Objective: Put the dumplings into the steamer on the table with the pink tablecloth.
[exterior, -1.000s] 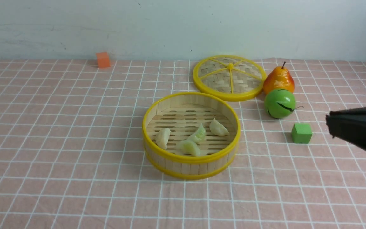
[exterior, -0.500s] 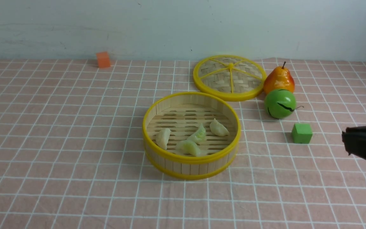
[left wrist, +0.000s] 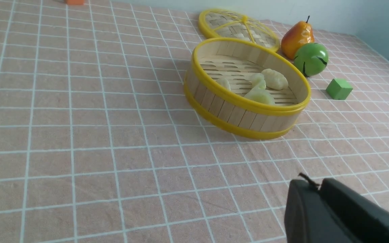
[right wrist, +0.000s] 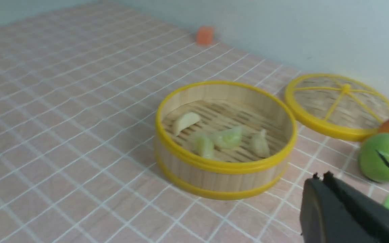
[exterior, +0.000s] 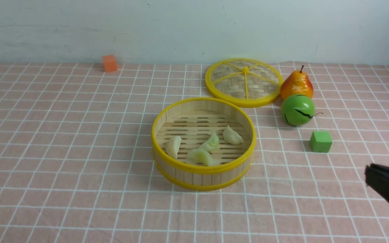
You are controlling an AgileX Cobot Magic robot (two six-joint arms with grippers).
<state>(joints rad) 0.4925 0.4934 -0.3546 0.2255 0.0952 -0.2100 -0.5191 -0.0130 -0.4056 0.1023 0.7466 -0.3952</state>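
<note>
Steamer: you have the steamer (exterior: pixel 203 143) standing near the middle of the table (exterior: pixel 62 168), upright on the pink tablecloth (exterior: pixel 79 209), with nothing covering it.
Dumplings: you can count all 4 dumplings (exterior: pixel 201 146) lying on its slatted floor. 1 lies toward the robot's left, 2 sit close together in the middle toward the near wall, and 1 lies toward the right.
Right gripper: you see the right gripper (exterior: pixel 367 175) low at the right edge of the front view, well apart from the steamer. Its fingers (right wrist: pixel 319 199) are pressed together and nothing is between them.
Left gripper: the left gripper (left wrist: pixel 311 189) shows only in its own wrist view, over bare cloth and well short of the steamer. Its fingers (left wrist: pixel 299 206) look closed with only a thin seam between them, and they hold nothing.
Lid: the woven lid (exterior: pixel 244 82) lies flat behind the steamer to the right, apart from it.
Fruit: a pear (exterior: pixel 296 84) sits just beside the lid, with a green apple (exterior: pixel 297 109) touching it in front.
Cubes: 1 green cube (exterior: pixel 320 141) lies near the apple; 1 orange cube (exterior: pixel 109 63) rests far back on the left by the wall.
</note>
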